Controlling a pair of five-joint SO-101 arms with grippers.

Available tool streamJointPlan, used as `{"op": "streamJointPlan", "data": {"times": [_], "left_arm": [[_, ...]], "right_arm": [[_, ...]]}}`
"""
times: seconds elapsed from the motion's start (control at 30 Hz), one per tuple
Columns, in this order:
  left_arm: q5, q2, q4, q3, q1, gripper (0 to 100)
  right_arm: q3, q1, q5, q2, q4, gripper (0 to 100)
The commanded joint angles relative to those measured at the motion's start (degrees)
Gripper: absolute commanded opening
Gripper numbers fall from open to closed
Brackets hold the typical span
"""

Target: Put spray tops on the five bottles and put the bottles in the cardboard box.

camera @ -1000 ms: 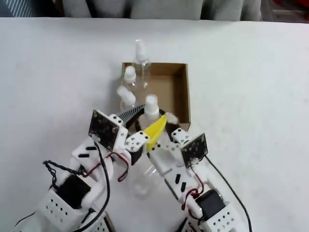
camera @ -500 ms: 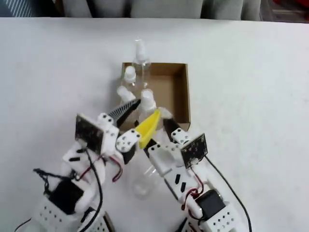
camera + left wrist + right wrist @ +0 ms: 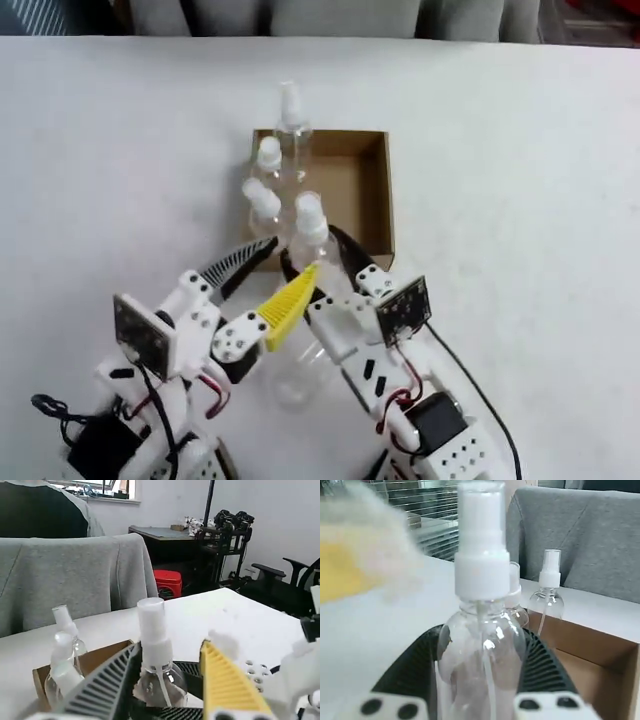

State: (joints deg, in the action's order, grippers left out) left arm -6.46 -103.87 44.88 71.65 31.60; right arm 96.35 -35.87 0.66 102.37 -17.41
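While right end effector [image 3: 480,680] clamps 1 bottle [image 3: 481,630], left end effector [image 3: 291,256] gapes.

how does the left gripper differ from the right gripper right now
The left gripper is open; the right gripper is shut on the bottle. The left gripper has one yellow and one grey finger; the right gripper's are both black. Both point toward the cardboard box.
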Motion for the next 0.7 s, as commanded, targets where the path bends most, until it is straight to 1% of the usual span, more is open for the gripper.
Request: {"op": "streamJointPlan", "data": {"times": [0.0, 0.1, 0.17, 0.23, 0.3, 0.4, 0.5, 0.6, 0.67], "left_arm": [[0.2, -0.7, 0.2, -0.7, -4.2, 18], [0.0, -0.7, 0.2, -0.7, -7.8, 18], [0.0, -0.7, 0.2, -0.4, -9.9, 16], [0.0, -0.7, 0.2, -0.4, -11.9, 9], [0.0, -0.7, 0.2, -0.4, -14.1, 1], [0.0, -0.7, 3.2, -0.4, -16.8, 5], [0.0, -0.7, 6.9, 1.8, -18.0, 2], [0.0, -0.7, 7.4, 6.8, -18.3, 2], [0.1, -0.7, 7.1, 9.7, -20.3, 2]], "right_arm": [[0.5, 2.7, -0.2, 0.8, 0.0, 1.5], [0.5, 3.8, -0.2, 0.8, 0.3, 1.5], [0.5, 4.5, -0.2, 0.8, 0.4, 1.5], [0.4, 6.1, -0.2, 0.8, 0.7, 1.5], [0.4, 8.8, -0.2, 0.8, 3.1, 1.5], [0.4, 14.4, -0.2, 0.8, 7.3, 1.5], [0.4, 18.7, -0.2, 0.8, 10.9, 1.5], [-0.6, 20.8, -0.2, 0.7, 13.1, 1.5], [-2.5, 21.2, -0.2, 0.7, 13.0, 1.5]]}}
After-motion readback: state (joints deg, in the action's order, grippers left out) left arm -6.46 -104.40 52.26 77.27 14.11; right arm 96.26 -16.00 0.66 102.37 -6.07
